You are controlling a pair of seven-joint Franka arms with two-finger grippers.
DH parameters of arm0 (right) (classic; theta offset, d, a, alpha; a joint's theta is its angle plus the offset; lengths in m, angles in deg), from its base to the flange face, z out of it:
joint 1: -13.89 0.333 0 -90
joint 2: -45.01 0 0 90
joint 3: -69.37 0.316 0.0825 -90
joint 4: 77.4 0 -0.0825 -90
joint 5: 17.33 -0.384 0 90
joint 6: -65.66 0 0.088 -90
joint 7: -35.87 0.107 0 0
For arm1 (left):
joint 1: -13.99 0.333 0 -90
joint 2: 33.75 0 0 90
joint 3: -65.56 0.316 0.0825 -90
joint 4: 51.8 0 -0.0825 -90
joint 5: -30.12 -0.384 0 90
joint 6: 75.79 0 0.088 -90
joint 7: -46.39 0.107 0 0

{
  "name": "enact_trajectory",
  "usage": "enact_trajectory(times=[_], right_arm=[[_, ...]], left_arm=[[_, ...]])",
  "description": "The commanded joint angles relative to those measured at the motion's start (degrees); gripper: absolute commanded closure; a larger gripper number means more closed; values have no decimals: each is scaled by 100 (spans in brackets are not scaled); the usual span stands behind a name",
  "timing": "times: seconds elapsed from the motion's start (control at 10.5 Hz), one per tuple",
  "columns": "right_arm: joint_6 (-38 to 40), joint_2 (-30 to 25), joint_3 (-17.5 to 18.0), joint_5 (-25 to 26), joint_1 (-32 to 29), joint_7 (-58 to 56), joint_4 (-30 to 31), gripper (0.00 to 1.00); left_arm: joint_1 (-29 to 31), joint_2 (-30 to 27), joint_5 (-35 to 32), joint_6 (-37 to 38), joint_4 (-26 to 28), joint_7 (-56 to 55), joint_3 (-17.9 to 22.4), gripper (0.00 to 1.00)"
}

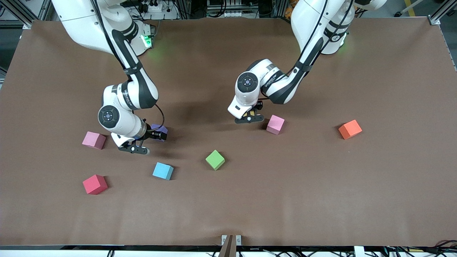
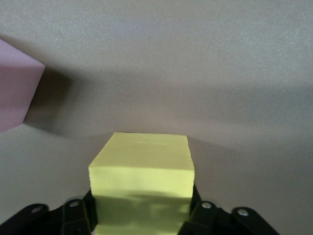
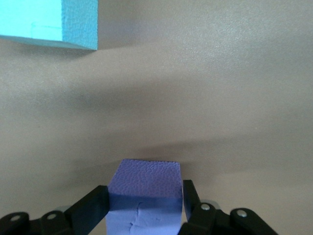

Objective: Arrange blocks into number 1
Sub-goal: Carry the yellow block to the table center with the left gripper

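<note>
My left gripper (image 1: 250, 117) is closing on the yellow block (image 2: 142, 161), its fingers not yet pressed to its sides, low over the table beside a pink block (image 1: 275, 124). That pink block (image 2: 14, 98) also shows in the left wrist view. My right gripper (image 1: 157, 135) straddles the purple block (image 3: 144, 188), which sits on the table; the jaws are open, with a thin gap at one finger. The light blue block (image 1: 163, 171) lies nearer the front camera than the purple block (image 1: 159, 129). A second pink block (image 1: 94, 140) is toward the right arm's end, the orange block (image 1: 350, 129) toward the left arm's end.
A green cube (image 1: 215, 159) lies mid-table, nearer the front camera than both grippers. A red cube (image 1: 95, 184) sits toward the right arm's end, nearer the camera than the second pink block. The brown table cover (image 1: 321, 200) spreads wide around them.
</note>
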Motion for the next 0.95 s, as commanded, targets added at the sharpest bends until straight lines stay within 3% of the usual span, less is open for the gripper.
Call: enact_trajectory(times=[0.0, 0.1, 0.19, 0.29, 0.48, 0.76, 0.86], right_arm=[[-76, -9, -10, -86, 43, 0, 63, 25], [-76, -9, -10, -86, 43, 0, 63, 24], [-76, -17, -10, -86, 43, 0, 54, 8], [-85, -17, -10, -95, 34, 0, 36, 0], [-172, 9, -10, -95, 43, 26, 36, 0], [-234, 53, -10, -139, 113, 44, 62, 0], [-234, 53, -10, -139, 113, 35, 89, 5]], left_arm=[[-65, 139, -310, -91, -131, -214, 39, 100], [-91, 104, -495, -91, -131, -398, 21, 100], [-169, 34, -557, -82, -139, -478, -14, 100], [-318, -97, -558, -56, -157, -557, -23, 100], [-687, -125, -549, 75, -357, -811, -23, 100], [-1100, 138, -453, 637, -1070, -944, -32, 100], [-1180, 130, -461, 647, -1097, -927, -32, 100]])
